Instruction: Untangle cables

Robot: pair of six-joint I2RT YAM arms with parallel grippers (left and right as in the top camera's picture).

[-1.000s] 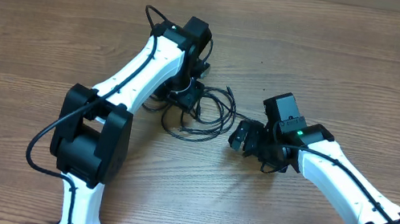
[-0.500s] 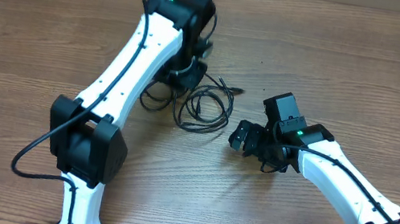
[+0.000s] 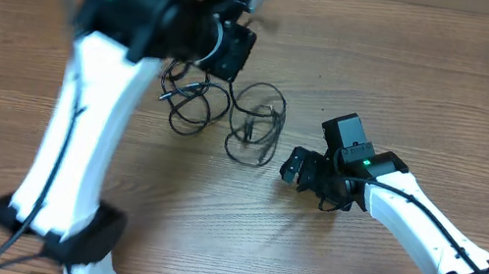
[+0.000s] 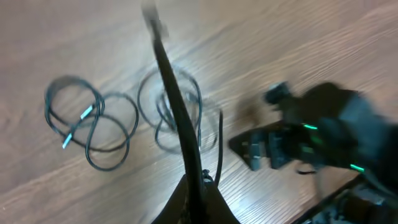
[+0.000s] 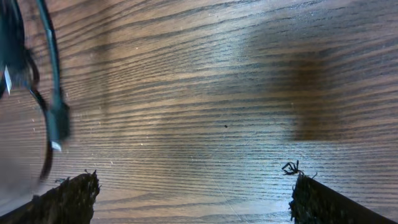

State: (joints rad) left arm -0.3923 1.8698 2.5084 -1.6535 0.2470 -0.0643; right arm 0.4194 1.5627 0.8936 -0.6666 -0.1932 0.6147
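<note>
Clenched jaws on the left gripper pinch a single black strand, which runs out from between the fingers to a blurred plug end; whether this strand joins the loops below cannot be told. Jaws of the right gripper stand released and wide, holding nothing, low over the wooden table. The rest of the cables lie flat on the table as two loose looped bunches side by side: a left bunch and a right bunch, close together, contact between them not determinable. The left arm stands high over the left bunch and is blurred in the overhead view. The right gripper sits just right of the right bunch, apart from it. One plug shows at the left edge of the right wrist view.
</note>
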